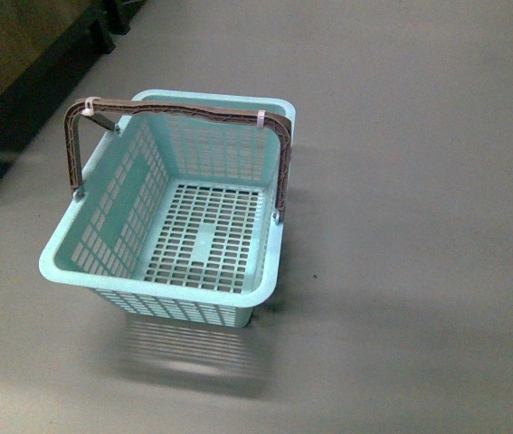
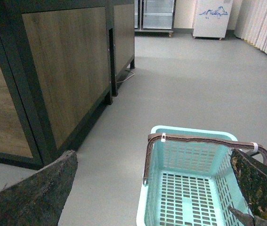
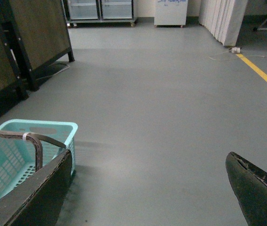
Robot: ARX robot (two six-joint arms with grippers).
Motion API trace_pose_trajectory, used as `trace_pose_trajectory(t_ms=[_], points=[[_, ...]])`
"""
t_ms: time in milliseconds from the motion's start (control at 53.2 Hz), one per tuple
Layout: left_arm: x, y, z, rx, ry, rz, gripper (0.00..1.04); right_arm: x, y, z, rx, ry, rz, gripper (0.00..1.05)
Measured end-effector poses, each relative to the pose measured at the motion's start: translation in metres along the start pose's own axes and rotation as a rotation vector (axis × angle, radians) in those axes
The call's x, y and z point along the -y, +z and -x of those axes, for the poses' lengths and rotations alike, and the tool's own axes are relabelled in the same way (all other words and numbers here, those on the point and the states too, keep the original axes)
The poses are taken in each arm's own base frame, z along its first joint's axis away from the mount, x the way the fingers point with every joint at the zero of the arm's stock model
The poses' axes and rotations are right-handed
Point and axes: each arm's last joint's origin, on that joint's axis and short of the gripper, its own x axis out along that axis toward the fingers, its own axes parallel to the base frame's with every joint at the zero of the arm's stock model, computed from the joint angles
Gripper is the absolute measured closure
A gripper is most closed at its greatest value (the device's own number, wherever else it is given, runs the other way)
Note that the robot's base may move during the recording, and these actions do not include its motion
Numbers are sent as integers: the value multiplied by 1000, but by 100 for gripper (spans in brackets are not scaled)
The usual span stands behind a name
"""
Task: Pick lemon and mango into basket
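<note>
Teal basket (image 1: 156, 287) stands empty on the grey floor (image 1: 419, 181), just ahead of and below the left gripper (image 2: 152, 155) and beside one finger of the right gripper (image 3: 148, 157); both grippers gape wide, holding nothing.

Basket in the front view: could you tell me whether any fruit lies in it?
No, the basket is empty, with its whole slotted bottom bare.

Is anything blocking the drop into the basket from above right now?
Only its own brown handles: they stand upright, zip-tied together, arching across the middle of the basket opening. The slotted floor on either side of them is bare, so a drop beside the handles looks clear. No fruit is in view.
</note>
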Motion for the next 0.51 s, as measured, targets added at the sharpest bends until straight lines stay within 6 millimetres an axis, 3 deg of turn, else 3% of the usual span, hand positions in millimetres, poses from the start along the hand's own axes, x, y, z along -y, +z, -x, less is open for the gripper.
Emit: trace_pose_trajectory(t_ms=[508], points=[[0,0,0,0,0,0,7,0,0,0,0,0,0,9]])
